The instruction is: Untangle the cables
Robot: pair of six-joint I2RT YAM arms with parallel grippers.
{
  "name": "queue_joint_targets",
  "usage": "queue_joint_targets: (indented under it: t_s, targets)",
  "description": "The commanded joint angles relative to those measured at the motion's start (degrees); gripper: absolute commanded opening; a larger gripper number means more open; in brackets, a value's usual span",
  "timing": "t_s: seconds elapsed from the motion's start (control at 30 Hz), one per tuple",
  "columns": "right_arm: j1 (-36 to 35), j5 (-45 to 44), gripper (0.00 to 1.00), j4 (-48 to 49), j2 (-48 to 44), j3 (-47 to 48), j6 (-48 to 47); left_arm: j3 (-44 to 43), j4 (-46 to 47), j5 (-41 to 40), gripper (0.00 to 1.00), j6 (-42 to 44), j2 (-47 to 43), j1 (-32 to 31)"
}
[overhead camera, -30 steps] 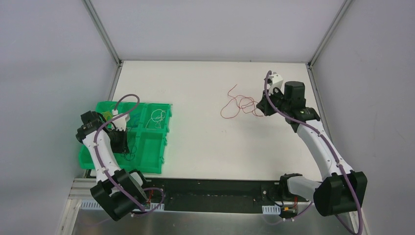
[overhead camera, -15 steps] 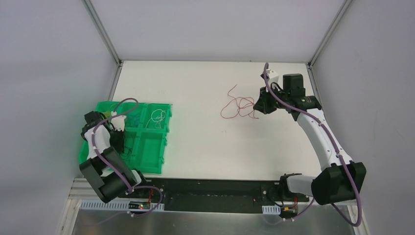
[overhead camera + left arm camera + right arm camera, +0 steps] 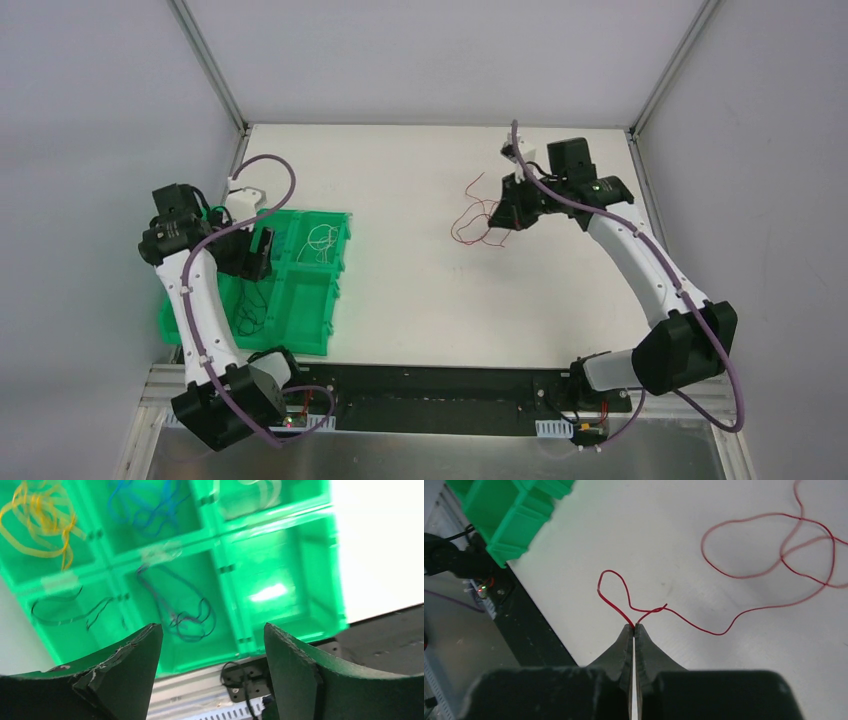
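Right wrist view, right gripper [image 3: 634, 626] pinched tight on red cable [image 3: 610, 571] at fingertips, left gripper [image 3: 212, 628] agape, empty, above green bin [image 3: 220, 541]

Table [image 3: 400, 300]: wide bare strip is noted mid-surface, betw. green tray [image 3: 312, 335] and red cable [image 3: 723, 633]; passage is afforded there from near edge to far edge. Left edge, twd near-left corner, is taken up by tray, w/ left arm [image 3: 195, 290] hung over it. Far-right qtr is obstructed by cable loops and by right arm [image 3: 640, 265], stretched in from near-right corner.
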State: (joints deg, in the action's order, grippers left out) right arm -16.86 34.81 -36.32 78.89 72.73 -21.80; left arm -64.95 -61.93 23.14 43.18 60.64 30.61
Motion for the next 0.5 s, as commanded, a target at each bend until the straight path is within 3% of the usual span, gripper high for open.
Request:
queue_joint_targets:
  t_s: [0.0, 0.17, 0.33, 0.47]
  targets:
    - [-7.2, 7.8, 0.0, 0.6, -0.8, 8.8, 7.1, -6.7, -6.5, 10.1, 0.76, -6.1, 0.2, -7.0]
    - [-10.1, 10.0, 0.0, 4.2, -4.6, 13.8, 16.5, -11.7, -2.3, 21.8, 0.74, -14.1, 2.9, -12.0]
    - [-4.6, -0.3, 0.0, 2.7, -7.3, 7.3, 13.4, -12.6, 7.2, 21.0, 0.74, -18.4, 6.2, -23.6]
    - [0.6, -7.6, 0.0, 4.4, -1.4, 4.9, 8.5, -11.8, 15.7, 21.1, 0.73, -24.7, 10.5, -33.1]
